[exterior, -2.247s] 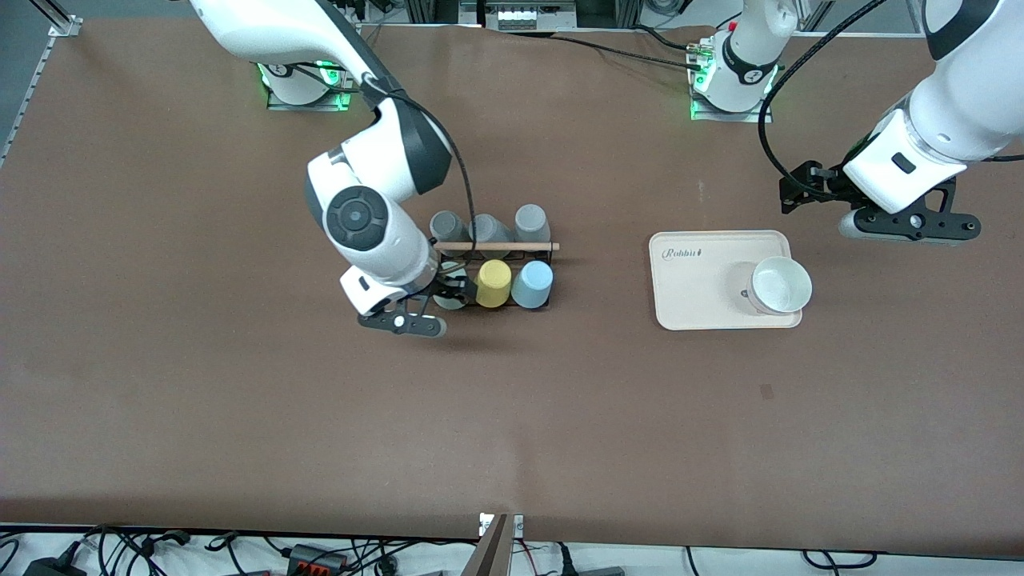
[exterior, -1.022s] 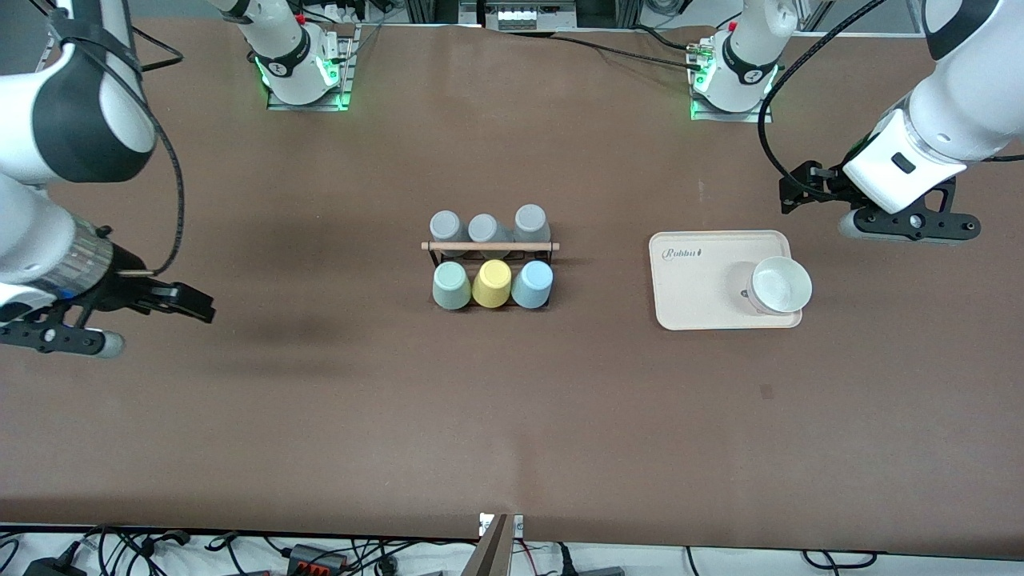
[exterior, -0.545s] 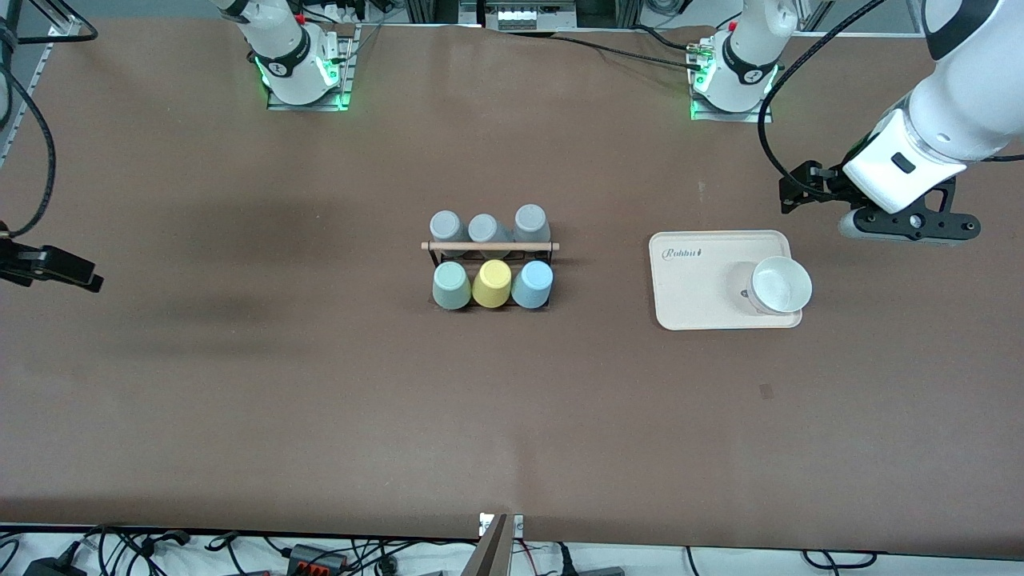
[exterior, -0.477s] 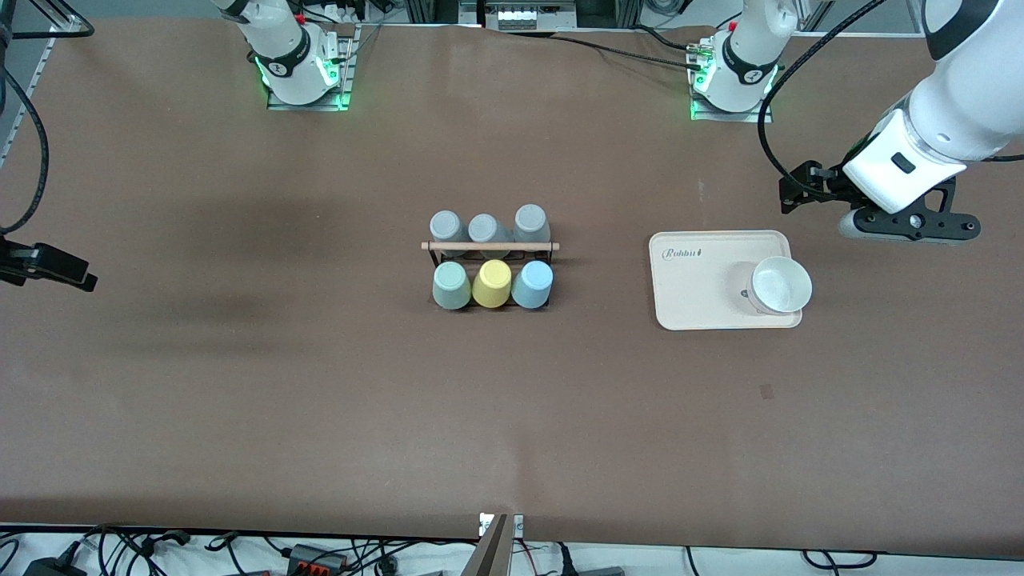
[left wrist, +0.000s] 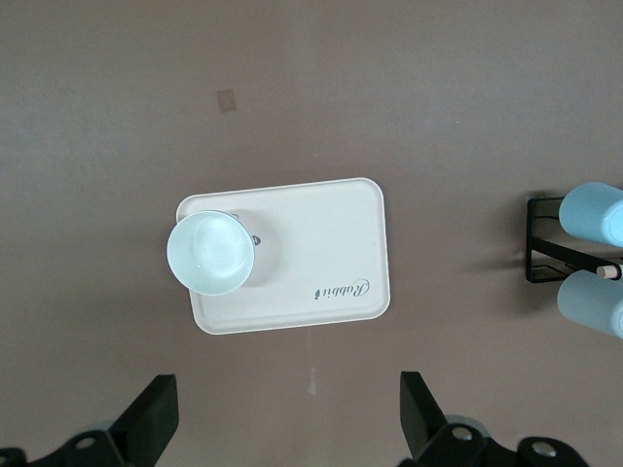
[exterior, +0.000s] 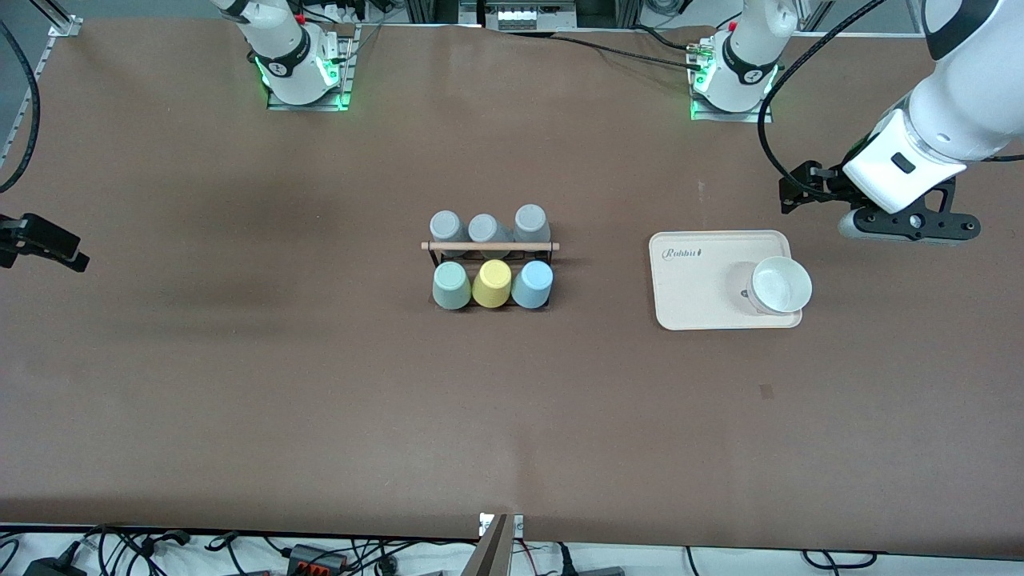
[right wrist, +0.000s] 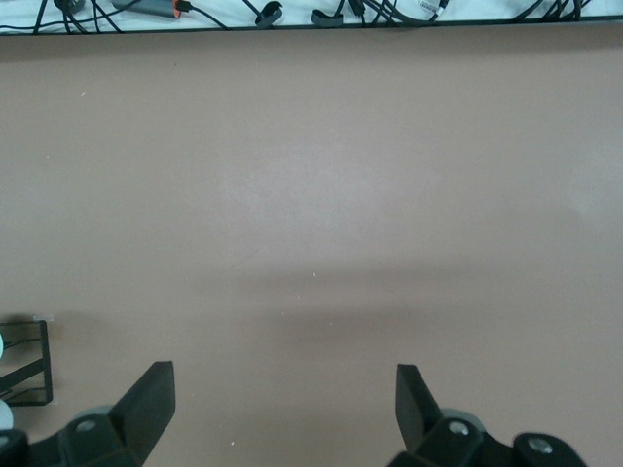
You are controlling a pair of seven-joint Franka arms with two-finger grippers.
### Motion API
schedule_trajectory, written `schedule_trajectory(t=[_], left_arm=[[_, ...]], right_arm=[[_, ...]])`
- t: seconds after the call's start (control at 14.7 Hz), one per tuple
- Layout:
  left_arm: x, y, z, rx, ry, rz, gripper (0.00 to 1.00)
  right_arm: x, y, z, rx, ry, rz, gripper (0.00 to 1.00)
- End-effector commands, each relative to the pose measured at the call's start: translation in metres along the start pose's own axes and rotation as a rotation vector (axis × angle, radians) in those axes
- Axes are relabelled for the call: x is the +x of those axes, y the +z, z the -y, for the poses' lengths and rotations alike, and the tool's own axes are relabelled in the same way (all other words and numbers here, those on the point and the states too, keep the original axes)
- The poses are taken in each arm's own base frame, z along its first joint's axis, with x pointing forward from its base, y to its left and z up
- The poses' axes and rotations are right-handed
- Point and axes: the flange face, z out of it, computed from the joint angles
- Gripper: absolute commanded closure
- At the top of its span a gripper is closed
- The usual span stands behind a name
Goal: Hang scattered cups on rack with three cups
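Observation:
The black wire rack with a wooden rod across its top stands mid-table. On its row nearer the front camera sit the mint green cup, a yellow cup and the light blue cup, all upside down. My left gripper hangs open and empty over bare table beside the cream tray; its wrist view shows the gripper and the rack's end with the light blue cup. My right gripper is open and empty over bare table at the right arm's end; only a corner of the rack shows there.
Three grey cups sit on the rack's row farther from the front camera. A cream tray toward the left arm's end carries an upright white cup. Cables run along the table's edge nearest the front camera.
My right arm has drawn away from the rack to the right arm's end of the table, leaving the mint green cup on the rack. The left arm has not moved.

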Motion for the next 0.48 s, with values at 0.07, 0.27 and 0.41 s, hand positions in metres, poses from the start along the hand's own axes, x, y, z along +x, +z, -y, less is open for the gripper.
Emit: schedule_trajectory(t=[0.07, 0.27, 0.41], left_arm=[[-0.003, -0.004, 0.001, -0.021, 0.012, -0.006, 0.00], [-0.003, -0.004, 0.002, -0.021, 0.010, -0.006, 0.00], [-0.003, -0.003, 0.002, -0.021, 0.010, -0.004, 0.00]], right_arm=[[-0.060, 0.016, -0.002, -0.005, -0.065, -0.025, 0.00], [-0.066, 0.014, -0.004, 0.000, -0.064, 0.027, 0.00], [-0.070, 0.005, 0.001, 0.003, -0.065, 0.059, 0.00]])
